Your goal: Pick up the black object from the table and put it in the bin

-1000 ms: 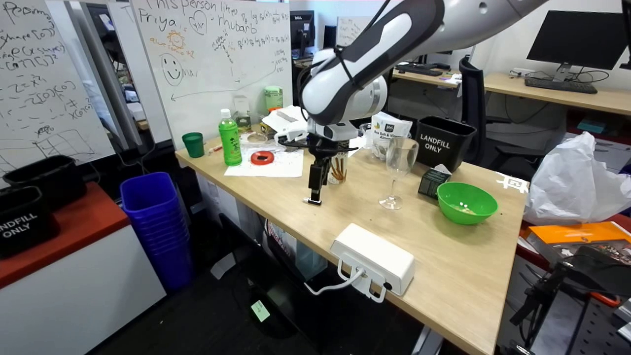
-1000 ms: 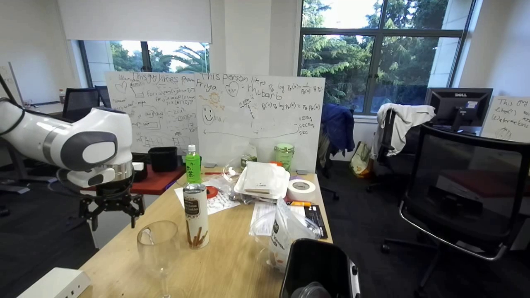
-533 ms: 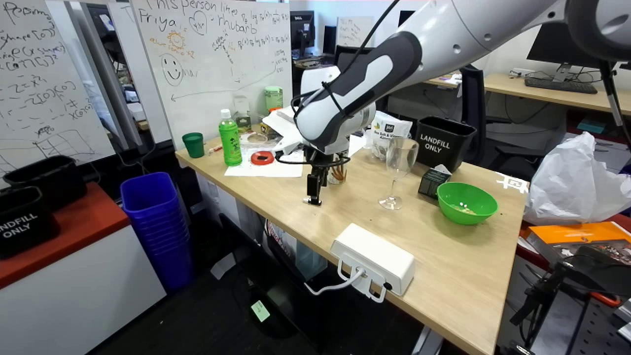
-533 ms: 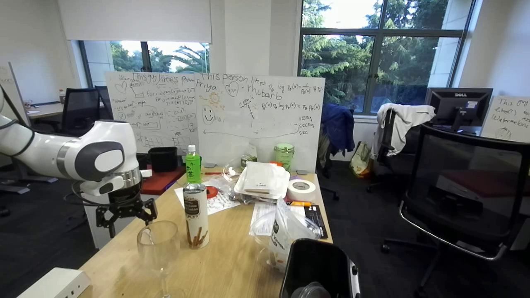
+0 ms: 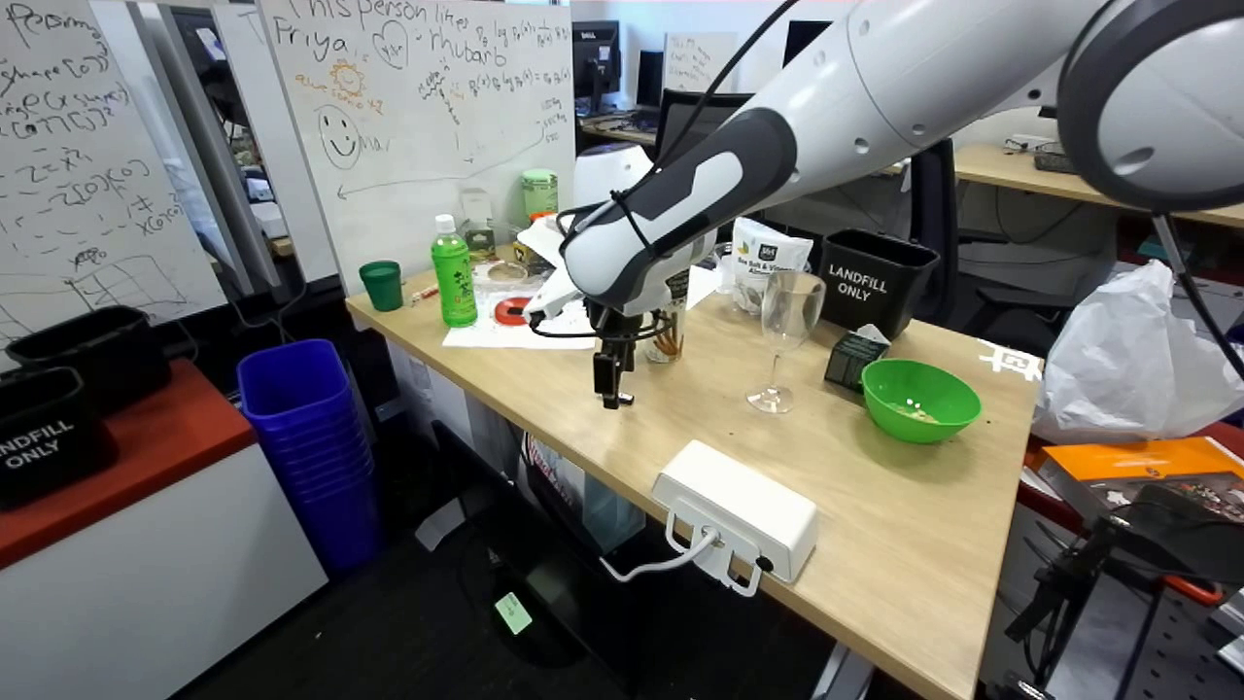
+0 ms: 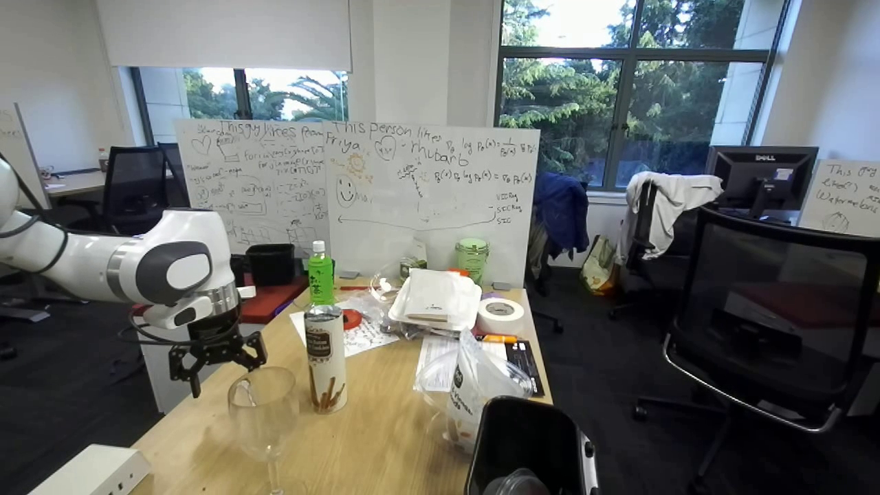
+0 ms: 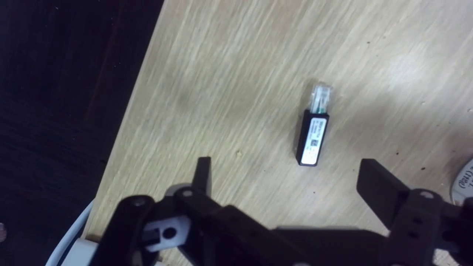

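The small, white-labelled black plastic stick (image 7: 314, 133) lies on the pale wooden table (image 7: 236, 92) just beyond your black two-fingered gripper (image 7: 286, 161), whose fingers stand wide apart.

I see daylight in the windows (image 6: 694, 110) beyond the table (image 6: 371, 440); in my wrist view pale glare spots the table; soft shadow hugs the black object (image 7: 312, 140) there, its small print blurred; off the table's edge the floor (image 7: 55, 111) is near-black.
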Tool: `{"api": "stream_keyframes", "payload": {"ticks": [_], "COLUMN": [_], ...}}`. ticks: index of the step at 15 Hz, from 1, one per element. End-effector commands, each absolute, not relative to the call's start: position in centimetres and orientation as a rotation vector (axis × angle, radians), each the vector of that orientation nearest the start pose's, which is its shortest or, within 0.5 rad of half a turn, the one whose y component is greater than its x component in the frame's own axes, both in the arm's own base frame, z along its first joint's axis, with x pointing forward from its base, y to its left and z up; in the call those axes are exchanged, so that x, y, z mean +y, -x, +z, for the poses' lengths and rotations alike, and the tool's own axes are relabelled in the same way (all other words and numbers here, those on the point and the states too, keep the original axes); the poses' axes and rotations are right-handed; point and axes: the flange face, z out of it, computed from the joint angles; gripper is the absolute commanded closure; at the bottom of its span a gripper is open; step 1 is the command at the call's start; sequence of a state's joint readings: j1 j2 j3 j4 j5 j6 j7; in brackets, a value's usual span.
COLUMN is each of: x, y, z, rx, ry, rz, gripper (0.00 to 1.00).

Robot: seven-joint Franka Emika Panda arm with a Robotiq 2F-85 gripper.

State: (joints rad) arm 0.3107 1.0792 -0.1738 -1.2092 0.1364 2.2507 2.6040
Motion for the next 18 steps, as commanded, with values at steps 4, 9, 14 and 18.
{"api": "stream_keyframes", "payload": {"ticks": [4,9,14,18], "x": [13.5,13.2,12.6,12.7], "y": [-74.4,-74.8,-75.1,-75.2], "z": [10.3,9.4,8.6,8.0], "rx": [3.056,3.084,3.104,3.117], "ry": [1.043,1.050,1.053,1.064], "rz": [-0.020,-0.018,-0.022,-0.011], "gripper": [0.13,0.10,0.03,0.27]}}
